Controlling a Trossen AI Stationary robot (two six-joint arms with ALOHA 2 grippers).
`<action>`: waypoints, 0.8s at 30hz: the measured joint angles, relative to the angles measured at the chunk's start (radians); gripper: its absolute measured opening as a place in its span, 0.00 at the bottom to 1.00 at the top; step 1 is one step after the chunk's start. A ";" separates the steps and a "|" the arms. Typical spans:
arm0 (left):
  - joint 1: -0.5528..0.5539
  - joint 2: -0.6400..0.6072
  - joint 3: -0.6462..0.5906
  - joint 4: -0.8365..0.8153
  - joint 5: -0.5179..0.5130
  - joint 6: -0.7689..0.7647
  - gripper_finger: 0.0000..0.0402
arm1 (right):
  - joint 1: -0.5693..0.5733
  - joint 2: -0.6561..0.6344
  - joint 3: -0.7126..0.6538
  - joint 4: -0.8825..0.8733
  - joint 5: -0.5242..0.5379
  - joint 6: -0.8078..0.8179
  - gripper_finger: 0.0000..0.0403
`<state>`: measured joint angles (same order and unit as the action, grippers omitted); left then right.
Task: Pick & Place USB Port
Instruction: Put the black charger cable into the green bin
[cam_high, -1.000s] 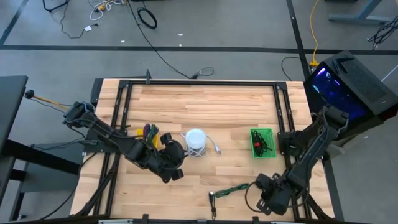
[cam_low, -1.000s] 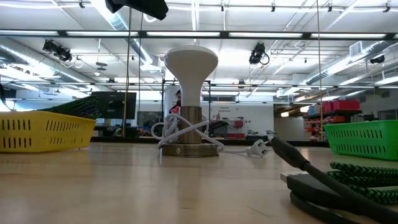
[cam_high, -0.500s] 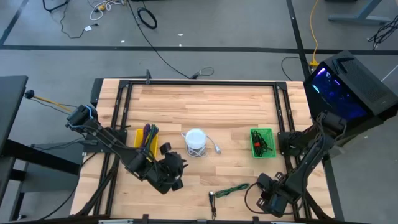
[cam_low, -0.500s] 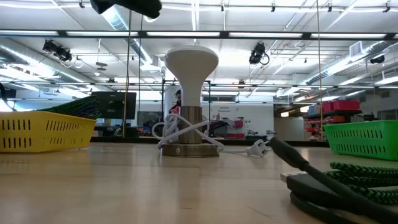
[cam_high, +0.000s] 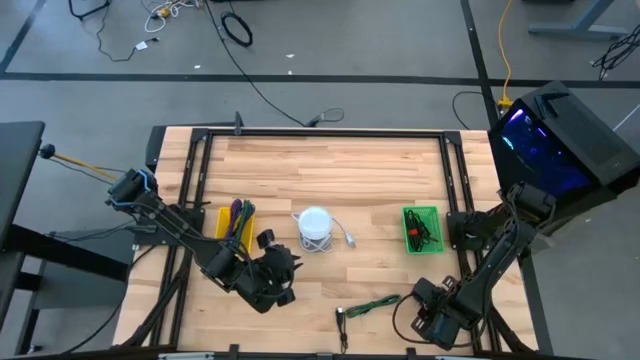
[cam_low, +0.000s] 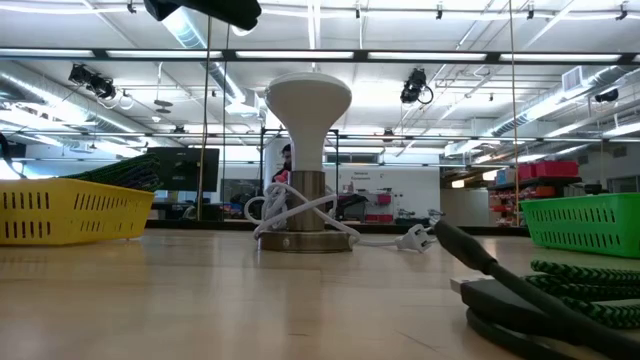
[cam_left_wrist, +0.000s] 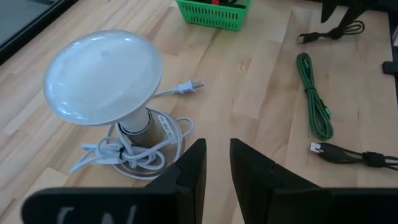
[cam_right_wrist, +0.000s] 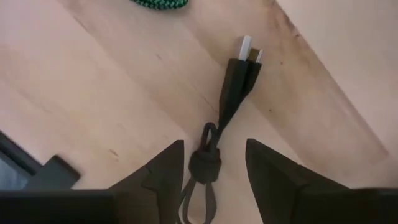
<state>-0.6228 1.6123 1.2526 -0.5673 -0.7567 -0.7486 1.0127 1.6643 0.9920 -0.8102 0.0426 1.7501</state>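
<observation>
Right pincer (cam_right_wrist: 211, 163) open, black USB cable (cam_right_wrist: 231, 87) lying just ahead between its fingers

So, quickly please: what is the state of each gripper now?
Left gripper: fingers nearly together, holding nothing, above the table near the white lamp.
Right gripper: open, empty, over the black USB cable.

A grey floor (cam_high: 350, 40) strewn with cables (cam_high: 238, 28) is seen around the table; ceiling lights (cam_low: 560, 100) are hung beyond.
</observation>
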 joint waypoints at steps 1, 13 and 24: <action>-0.002 0.000 0.000 0.001 0.000 0.000 0.19 | 0.001 0.008 0.000 0.005 0.000 -0.002 0.43; -0.006 0.000 0.000 0.002 -0.002 0.000 0.19 | 0.001 0.084 0.000 0.015 -0.037 -0.039 0.42; -0.005 0.000 0.000 0.002 -0.002 0.000 0.19 | -0.005 0.084 0.000 0.024 -0.072 -0.061 0.03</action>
<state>-0.6281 1.6119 1.2526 -0.5648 -0.7582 -0.7490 1.0076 1.7482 0.9924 -0.7861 -0.0297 1.6890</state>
